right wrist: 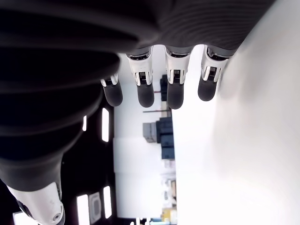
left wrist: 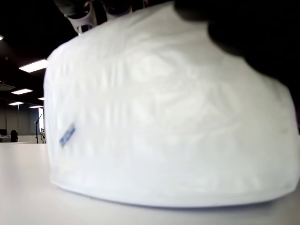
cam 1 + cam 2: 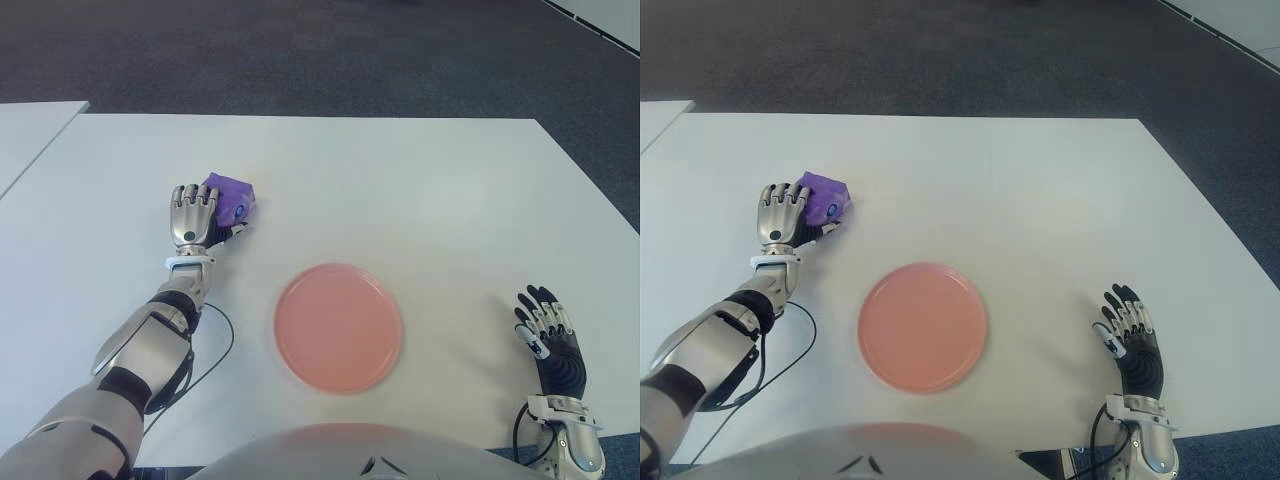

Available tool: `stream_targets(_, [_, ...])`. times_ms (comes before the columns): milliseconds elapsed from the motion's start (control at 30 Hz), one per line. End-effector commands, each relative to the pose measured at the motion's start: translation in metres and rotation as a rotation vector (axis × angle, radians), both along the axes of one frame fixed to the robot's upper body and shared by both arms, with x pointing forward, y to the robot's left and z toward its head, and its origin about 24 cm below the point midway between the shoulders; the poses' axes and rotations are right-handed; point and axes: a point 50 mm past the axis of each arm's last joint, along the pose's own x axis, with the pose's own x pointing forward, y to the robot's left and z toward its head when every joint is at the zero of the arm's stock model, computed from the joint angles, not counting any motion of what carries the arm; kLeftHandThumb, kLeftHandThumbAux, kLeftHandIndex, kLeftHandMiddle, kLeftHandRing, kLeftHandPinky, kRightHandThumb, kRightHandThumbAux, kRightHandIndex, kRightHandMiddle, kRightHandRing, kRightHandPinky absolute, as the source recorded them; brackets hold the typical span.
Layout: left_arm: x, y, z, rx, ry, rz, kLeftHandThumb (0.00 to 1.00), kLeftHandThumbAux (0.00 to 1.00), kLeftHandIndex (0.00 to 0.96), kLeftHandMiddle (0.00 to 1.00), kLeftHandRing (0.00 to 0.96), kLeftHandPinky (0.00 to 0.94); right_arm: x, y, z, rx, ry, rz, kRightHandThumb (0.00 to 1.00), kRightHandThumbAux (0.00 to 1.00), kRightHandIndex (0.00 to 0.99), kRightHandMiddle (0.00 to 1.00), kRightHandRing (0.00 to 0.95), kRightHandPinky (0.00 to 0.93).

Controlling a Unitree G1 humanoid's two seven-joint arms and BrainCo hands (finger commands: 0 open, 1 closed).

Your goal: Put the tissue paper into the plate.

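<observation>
A purple pack of tissue paper [image 3: 236, 195] lies on the white table [image 3: 430, 200], far left of centre. My left hand [image 3: 194, 213] is against its left side, fingers curled over the top and thumb at its near edge. In the left wrist view the pack [image 2: 164, 117] fills the palm, its base on the table and fingertips [image 2: 79, 16] showing above it. The pink round plate [image 3: 339, 327] sits nearer me, in the middle, with nothing in it. My right hand [image 3: 545, 325] shows at the near right, to the right of the plate, fingers [image 1: 145, 89] spread and holding nothing.
A second white table [image 3: 30, 130] stands off to the far left across a narrow gap. Dark carpet [image 3: 320, 50] lies beyond the table's far edge. A black cable [image 3: 215, 350] loops beside my left forearm.
</observation>
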Motion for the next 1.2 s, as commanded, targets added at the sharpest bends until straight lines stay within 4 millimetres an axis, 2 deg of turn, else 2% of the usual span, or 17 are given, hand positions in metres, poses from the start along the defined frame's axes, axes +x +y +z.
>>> stream_targets(33, [-0.010,-0.003,-0.016,-0.021,0.085,0.007,0.176,0.362,0.315,0.283,0.201,0.147,-0.005,0.002,-0.013,0.057,0.060,-0.015,0.022,0.689,0.108,0.124,0.101,0.109])
stream_targets(100, [-0.010,-0.003,-0.016,-0.025,0.086,0.012,0.174,0.367,0.322,0.287,0.202,0.145,-0.005,0.001,-0.013,0.057,0.060,-0.015,0.022,0.689,0.108,0.124,0.101,0.109])
stream_targets(267, [-0.010,-0.002,-0.015,-0.022,0.077,0.011,0.185,0.418,0.417,0.399,0.341,0.310,-0.003,0.001,-0.013,0.057,0.060,-0.015,0.022,0.689,0.108,0.124,0.101,0.109])
stream_targets(333, [-0.011,-0.001,-0.014,-0.016,0.069,0.008,0.230,0.476,0.485,0.493,0.452,0.433,-0.002,0.001,-0.013,0.057,0.061,-0.015,0.022,0.689,0.108,0.124,0.101,0.109])
stream_targets(367, [-0.011,0.001,-0.014,-0.010,0.065,0.007,0.243,0.491,0.499,0.514,0.477,0.461,-0.002,0.001,-0.013,0.057,0.061,-0.015,0.022,0.689,0.108,0.124,0.101,0.109])
stream_targets(433, [-0.012,0.003,-0.014,0.002,0.059,0.004,0.350,0.580,0.567,0.622,0.600,0.606,-0.001,0.000,-0.013,0.058,0.060,-0.015,0.022,0.689,0.108,0.124,0.101,0.109])
stream_targets(533, [-0.013,0.002,-0.013,0.026,0.040,-0.004,0.598,0.658,0.484,0.694,0.674,0.684,0.000,0.000,-0.013,0.058,0.061,-0.015,0.022,0.689,0.108,0.124,0.101,0.109])
stream_targets(633, [-0.012,0.001,-0.013,0.032,0.039,-0.008,0.691,0.682,0.458,0.730,0.711,0.703,0.001,0.000,-0.013,0.058,0.061,-0.015,0.022,0.689,0.108,0.124,0.101,0.109])
stream_targets(733, [-0.012,0.000,-0.013,0.021,0.038,-0.007,0.727,0.689,0.449,0.750,0.732,0.709,0.002,-0.001,-0.014,0.058,0.061,-0.015,0.022,0.689,0.108,0.124,0.101,0.109])
stream_targets(967, [-0.012,-0.002,-0.012,0.003,0.006,-0.014,0.748,0.692,0.445,0.763,0.778,0.746,0.005,-0.002,-0.014,0.059,0.062,-0.015,0.022,0.689,0.108,0.124,0.101,0.109])
stream_targets(1200, [-0.011,-0.003,-0.009,0.014,-0.036,-0.033,0.754,0.694,0.444,0.756,0.799,0.729,0.008,-0.003,-0.015,0.059,0.062,-0.015,0.022,0.689,0.108,0.124,0.101,0.109])
